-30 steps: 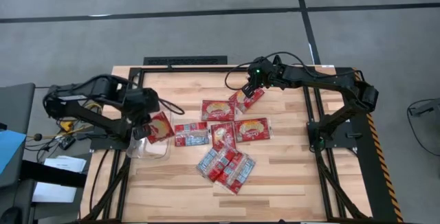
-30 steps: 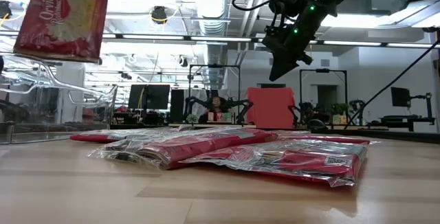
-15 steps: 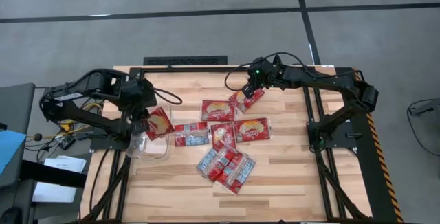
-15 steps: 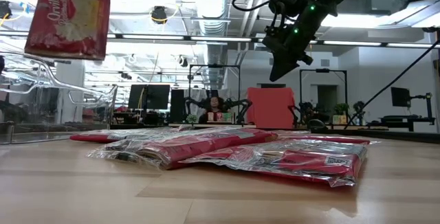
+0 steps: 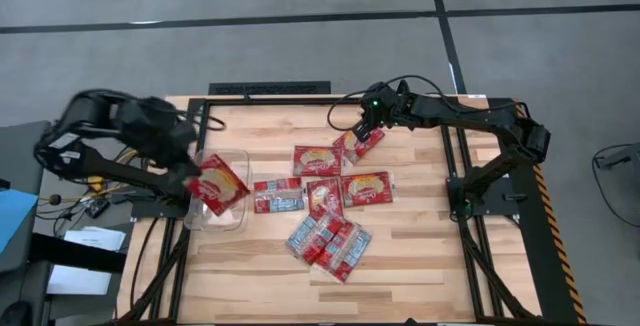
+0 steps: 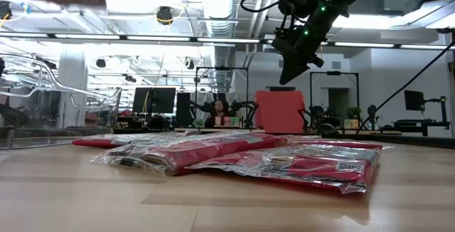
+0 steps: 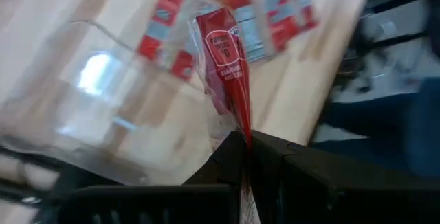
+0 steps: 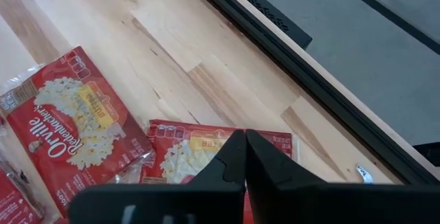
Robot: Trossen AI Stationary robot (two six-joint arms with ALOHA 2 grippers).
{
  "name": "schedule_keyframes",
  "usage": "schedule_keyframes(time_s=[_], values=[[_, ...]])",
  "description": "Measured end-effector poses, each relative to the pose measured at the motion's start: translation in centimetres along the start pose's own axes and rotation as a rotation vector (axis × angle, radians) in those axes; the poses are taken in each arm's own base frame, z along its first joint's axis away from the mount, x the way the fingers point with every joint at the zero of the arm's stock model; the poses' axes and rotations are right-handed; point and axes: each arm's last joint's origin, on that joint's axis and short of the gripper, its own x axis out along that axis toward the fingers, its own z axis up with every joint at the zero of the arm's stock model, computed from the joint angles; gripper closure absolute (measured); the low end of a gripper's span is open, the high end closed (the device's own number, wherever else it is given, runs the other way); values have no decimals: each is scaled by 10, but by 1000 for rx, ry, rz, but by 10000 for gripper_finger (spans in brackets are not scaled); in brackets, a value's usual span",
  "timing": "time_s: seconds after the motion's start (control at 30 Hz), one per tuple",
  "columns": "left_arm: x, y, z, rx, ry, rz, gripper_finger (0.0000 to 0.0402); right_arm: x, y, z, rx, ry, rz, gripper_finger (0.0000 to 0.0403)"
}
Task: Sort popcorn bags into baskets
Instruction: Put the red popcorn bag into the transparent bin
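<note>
Fingers (image 7: 230,157) of left gripper (image 7: 247,157) are pinching one popcorn bag (image 5: 221,182) by its edge; bag is hanging above clear basket (image 5: 236,221) at table's (image 5: 420,256) left side, w/ its oval picture facing up in high view. Right gripper (image 5: 362,126) is hovering over far-centre bags, fingers (image 8: 230,157) pressed together, nothing between them; a bag (image 8: 206,148) is lying right below. Remaining bags (image 5: 330,238) are lying loose mid-table, several overlapping; approx. eight on the wood.
</note>
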Motion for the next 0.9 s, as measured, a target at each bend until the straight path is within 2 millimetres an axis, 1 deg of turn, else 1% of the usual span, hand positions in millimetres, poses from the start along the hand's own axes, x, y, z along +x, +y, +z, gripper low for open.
schedule_keyframes(time_s=[0.1,0.17,0.23,0.3,0.4,0.47,0.63,0.73,0.9], values=[[-15,2,-9,-68,-19,-75,401,0,0,0,0,0,0,369],[-21,6,-18,-96,-38,-92,401,0,0,0,0,-1,0,366],[-23,12,-24,-103,-69,-67,401,0,0,0,0,-1,-1,365],[-20,19,-31,-105,-91,-18,401,0,0,0,1,-2,-2,368],[-6,28,-35,-77,-96,79,401,0,0,0,1,-3,-2,374],[8,31,-37,-59,-49,109,401,0,0,0,1,-3,-2,379],[46,38,-42,-4,159,90,401,0,0,0,4,-3,-2,383],[69,45,-46,6,247,139,401,0,0,0,20,-3,-2,375],[91,52,-47,68,316,232,401,0,0,0,27,-4,-2,364]])
